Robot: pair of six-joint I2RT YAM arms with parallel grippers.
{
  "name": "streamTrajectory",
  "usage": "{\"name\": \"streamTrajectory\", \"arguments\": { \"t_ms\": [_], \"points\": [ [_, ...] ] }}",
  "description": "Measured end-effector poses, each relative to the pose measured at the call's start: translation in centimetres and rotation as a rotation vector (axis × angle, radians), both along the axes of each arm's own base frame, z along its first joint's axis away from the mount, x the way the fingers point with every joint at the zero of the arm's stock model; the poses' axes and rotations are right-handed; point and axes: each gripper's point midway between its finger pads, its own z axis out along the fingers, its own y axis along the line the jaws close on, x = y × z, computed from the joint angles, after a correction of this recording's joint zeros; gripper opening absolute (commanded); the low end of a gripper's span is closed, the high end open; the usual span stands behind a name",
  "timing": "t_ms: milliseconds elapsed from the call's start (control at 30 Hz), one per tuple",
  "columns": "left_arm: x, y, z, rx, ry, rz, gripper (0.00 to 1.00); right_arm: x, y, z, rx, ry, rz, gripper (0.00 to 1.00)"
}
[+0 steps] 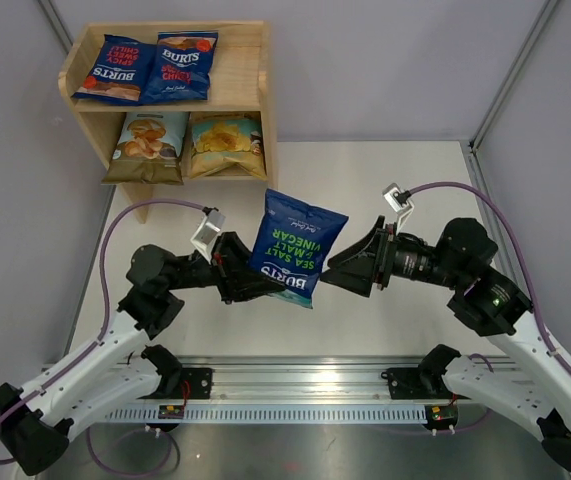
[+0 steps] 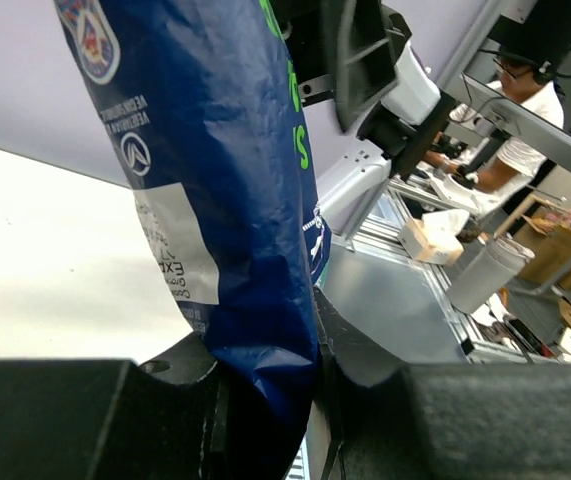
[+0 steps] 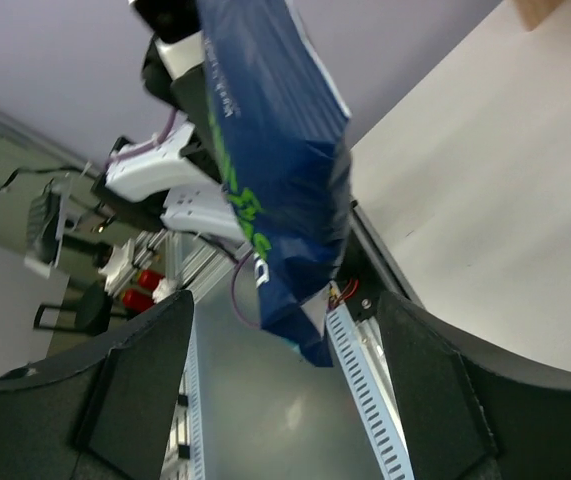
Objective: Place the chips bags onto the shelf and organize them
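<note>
White table (image 1: 395, 180) and plain grey walls (image 1: 365, 60) frame the work. At the far left corner stands the shelf (image 1: 255, 110), pale bare pine with solid sides and a low rim that keeps bags from sliding off the top. Two Burts bags (image 1: 115, 68) (image 1: 186, 64) lean back side by side up there, leaving bare wood at the right end. Below them, the Cassava bag (image 1: 150, 145) and the yellow bag (image 1: 225, 143) stand with their fronts outward and fill that tier.

Nearer, the left gripper (image 1: 257, 284) is clamped on the lower edge of the green-lettered bag (image 1: 298, 245). It holds the bag up off the table, between the two arms and well apart from the shelf. The glossy, crinkly film puckers where the fingers (image 2: 115, 420) pinch it, and the puffed body above stays smooth.

At the bag's right edge, the right gripper (image 1: 340, 267) faces it with its jaws spread wide and that edge between them. I cannot tell whether it touches the bag. This looks like a handover or a regrasp, probably to get a better hold for the open spot on top.
</note>
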Motion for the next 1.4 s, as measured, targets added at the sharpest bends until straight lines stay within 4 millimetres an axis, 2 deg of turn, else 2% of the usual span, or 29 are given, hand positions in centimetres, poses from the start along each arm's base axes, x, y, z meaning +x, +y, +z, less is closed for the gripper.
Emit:
{"name": "streamTrajectory", "arguments": {
  "t_ms": [100,167,367,467,567,600,633,800,867,900,967,1000,1033,1100,1233,1333,1400],
  "points": [
    [-0.2,-0.3,-0.1,0.011,0.008,-0.043,0.1,-1.6,0.0,0.4,0.008,-0.021,0.086,0.85],
    [-0.4,-0.6,-0.3,0.017,0.018,-0.073,0.1,-2.1,0.1,0.4,0.009,-0.021,0.115,0.85],
    [-1.2,-0.9,-0.6,0.029,0.033,-0.141,0.11,-1.1,1.1,-0.4,-0.01,0.007,0.126,0.88],
    [-1.6,-1.1,-0.6,0.032,0.03,-0.169,0.11,-0.4,1.5,-0.6,-0.011,0.019,0.111,0.86],
    [-1.8,-1.4,-0.8,0.043,0.034,-0.194,0.12,-0.1,1.9,-0.1,0.011,0.018,0.111,0.72],
    [-1.7,-1.5,-0.9,0.047,0.037,-0.2,0.12,-0.1,2.0,0.1,0.02,0.017,0.113,0.66],
    [-1.7,-1.5,-1.0,0.051,0.04,-0.204,0.12,-0.1,2.0,0.4,0.029,0.014,0.116,0.54],
    [-1.4,-1.9,-1.3,0.075,0.049,-0.21,0.17,-0.1,2.0,0.9,0.045,0.001,0.115,0.33],
    [-1.3,-1.9,-1.1,0.082,0.042,-0.209,0.25,0.0,1.9,1.0,0.046,-0.006,0.106,0.25],
    [-1.3,-1.9,-1.0,0.088,0.041,-0.206,0.38,0.0,1.8,1.0,0.047,-0.01,0.101,0.24],
    [-1.0,-2.0,-0.6,0.096,0.04,-0.187,0.42,0.1,1.6,1.3,0.053,-0.021,0.081,0.19],
    [-0.7,-2.1,-0.4,0.099,0.041,-0.169,0.54,0.2,1.4,1.5,0.059,-0.031,0.066,0.17],
    [-0.3,-2.2,-0.2,0.1,0.04,-0.145,0.73,0.3,1.2,1.8,0.065,-0.039,0.048,0.16],
    [0.6,-2.3,0.3,0.096,0.049,-0.086,0.98,0.3,0.7,2.3,0.082,-0.059,0.019,0.16],
    [2.2,-2.1,1.5,0.056,0.08,0.036,0.99,0.5,-0.5,3.6,0.121,-0.099,-0.051,0.16],
    [2.7,-1.4,2.8,-0.028,0.086,0.102,0.99,0.8,-1.2,4.6,0.157,-0.129,-0.101,0.15],
    [2.7,-0.9,2.9,-0.092,0.103,0.132,0.99,1.1,-1.6,5.2,0.187,-0.147,-0.134,0.15]
  ]
}}
